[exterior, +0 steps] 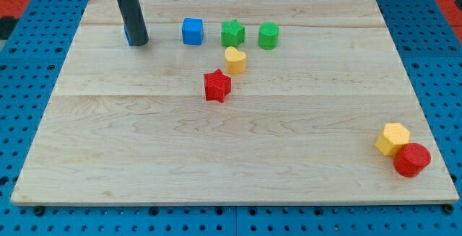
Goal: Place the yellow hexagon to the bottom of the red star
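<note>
Pale wooden board [238, 149] on blue pegboard carries a yellow hexagon [392, 138], chunky and flat-topped, at the view's bottom right touching a red cylinder [412, 159], well apart from the red star [216, 86]; my tip [139, 42], jawless, stands top left.

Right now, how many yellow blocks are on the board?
2: the yellow heart just up-right of the red star, and the yellow hexagon near the bottom-right corner, touching the red cylinder.

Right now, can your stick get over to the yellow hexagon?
Probably yes. My tip is at the view's top left, the yellow hexagon bottom right beside the red cylinder. Bare board lies between, below the red star.
</note>
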Robot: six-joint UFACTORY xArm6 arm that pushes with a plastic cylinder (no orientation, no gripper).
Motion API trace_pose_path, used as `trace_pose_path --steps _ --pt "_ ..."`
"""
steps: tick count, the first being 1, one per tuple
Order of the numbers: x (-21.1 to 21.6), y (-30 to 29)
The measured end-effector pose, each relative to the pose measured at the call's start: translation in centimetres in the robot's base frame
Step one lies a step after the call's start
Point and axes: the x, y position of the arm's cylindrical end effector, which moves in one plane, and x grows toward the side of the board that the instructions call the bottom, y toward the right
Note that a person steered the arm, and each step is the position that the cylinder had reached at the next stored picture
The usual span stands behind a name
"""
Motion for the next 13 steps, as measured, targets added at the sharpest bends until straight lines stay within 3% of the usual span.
trace_pose_path --steps 2,3,4,5,6,8,10,13 --pt "2.2 0.2" --pt "7.2 6.2" --pt "15.1 5.3" --pt "24.0 8.8" --pt "29.8 14.1" --pt "29.9 15.7" --pt "29.8 26.4" --pt "29.9 34.4"
